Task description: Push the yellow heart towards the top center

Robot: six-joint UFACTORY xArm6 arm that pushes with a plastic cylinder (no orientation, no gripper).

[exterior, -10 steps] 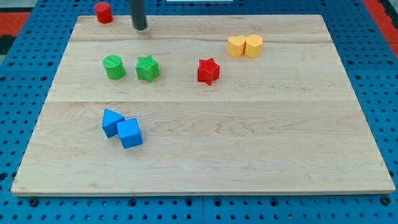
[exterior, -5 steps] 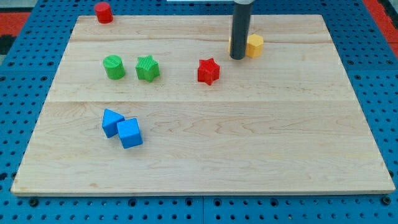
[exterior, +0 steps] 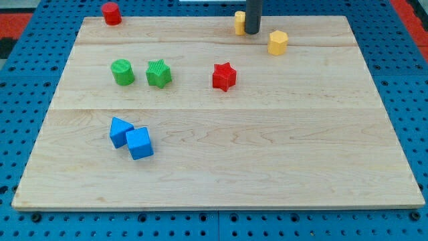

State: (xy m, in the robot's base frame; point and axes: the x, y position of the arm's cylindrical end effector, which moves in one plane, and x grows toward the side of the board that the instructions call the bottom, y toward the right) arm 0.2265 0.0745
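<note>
The yellow heart (exterior: 239,22) sits near the board's top edge, a little right of centre, partly hidden behind the rod. My tip (exterior: 251,31) rests right against the heart's right side. A yellow hexagon block (exterior: 278,42) lies apart, to the lower right of my tip.
A red star (exterior: 224,76) lies below the tip. A green cylinder (exterior: 122,71) and a green star (exterior: 159,73) sit at the left. A red cylinder (exterior: 111,13) stands at the top left corner. Two blue blocks (exterior: 131,138) touch at the lower left. The wooden board (exterior: 221,161) has blue pegboard around it.
My tip swept from the top left to the yellow pair, then up the view. The yellow heart moved up and left to the top edge, apart from the hexagon, which shifted slightly.
</note>
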